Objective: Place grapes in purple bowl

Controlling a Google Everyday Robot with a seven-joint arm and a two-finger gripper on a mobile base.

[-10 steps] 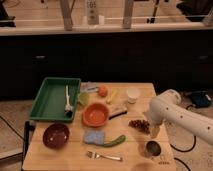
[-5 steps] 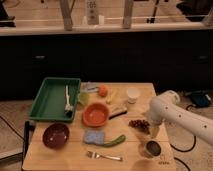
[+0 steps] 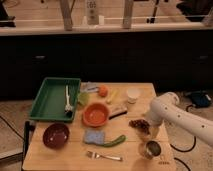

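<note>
Wooden table (image 3: 35, 159) is showing bare wood along its front left edge and front middle. Green tray (image 3: 45, 107) is sitting at the back left corner, with a white-handled brush (image 3: 67, 100) lying inside. Purple bowl (image 3: 56, 135) is sitting just in front of the tray, near the left edge, with open wood around it. Orange bowl (image 3: 95, 114) is sitting mid-table. Blue sponge (image 3: 92, 136), green pepper (image 3: 116, 140) and fork (image 3: 105, 156) are lying between the purple bowl and the right side. Orange fruit (image 3: 102, 90) and white cup (image 3: 132, 94) are sitting toward the back. Grapes (image 3: 138, 123) are lying right of centre, well apart from the purple bowl. Steel cup (image 3: 151, 148) is standing near the front right corner. White arm (image 3: 172, 112) is reaching in from the right edge. Gripper (image 3: 145, 131) is hanging right at the grapes; cannot tell whether it is open, closed or gripping.
</note>
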